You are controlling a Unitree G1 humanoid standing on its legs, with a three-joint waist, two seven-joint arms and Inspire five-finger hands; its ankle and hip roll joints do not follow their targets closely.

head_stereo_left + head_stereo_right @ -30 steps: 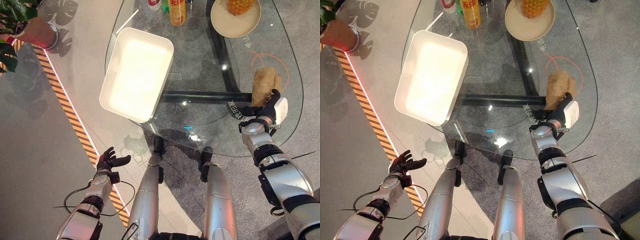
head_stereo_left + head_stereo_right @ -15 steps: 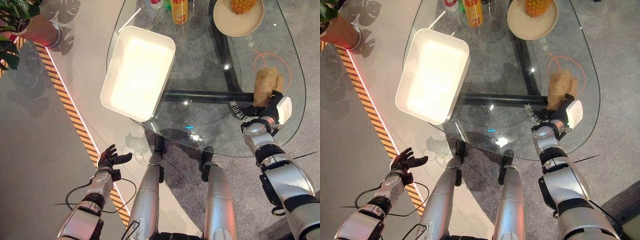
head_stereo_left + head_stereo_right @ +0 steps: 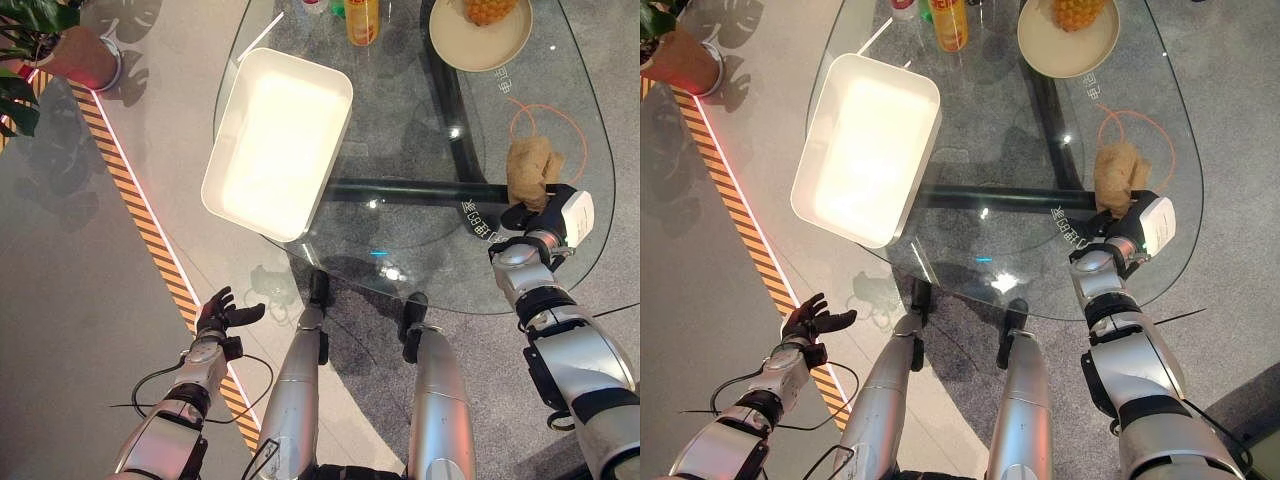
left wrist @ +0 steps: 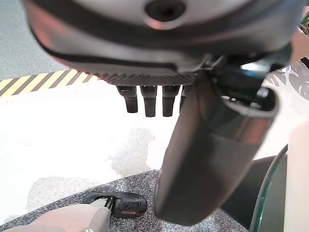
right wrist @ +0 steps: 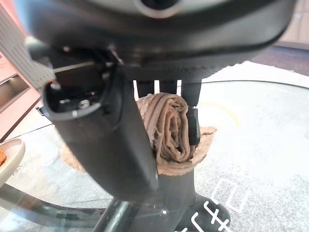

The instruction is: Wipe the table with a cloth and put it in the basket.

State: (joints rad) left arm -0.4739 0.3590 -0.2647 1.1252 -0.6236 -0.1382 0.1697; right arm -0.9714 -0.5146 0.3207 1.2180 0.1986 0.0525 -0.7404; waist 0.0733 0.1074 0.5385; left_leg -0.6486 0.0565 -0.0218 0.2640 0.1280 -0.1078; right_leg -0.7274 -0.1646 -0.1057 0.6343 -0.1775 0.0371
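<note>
While the left hand is held low beside the table with its fingers relaxed and nothing in them, the work is being done on the right; there the right hand is closed round the near end of the brown cloth, which lies bunched on the glass table just inside an orange ring; for a good wipe the bundle should be pressed flat and drawn across the glass in broad strokes, with the grip kept firm so the roll is not shed; farther off, the white basket sits well apart at the table's left edge, overhanging it, so the carry should be made across to it; how tightly the fingertips bite cannot be told, since they are buried in the folds; at the far edge a plate with a yellow fruit and a bottle are cut off.
</note>
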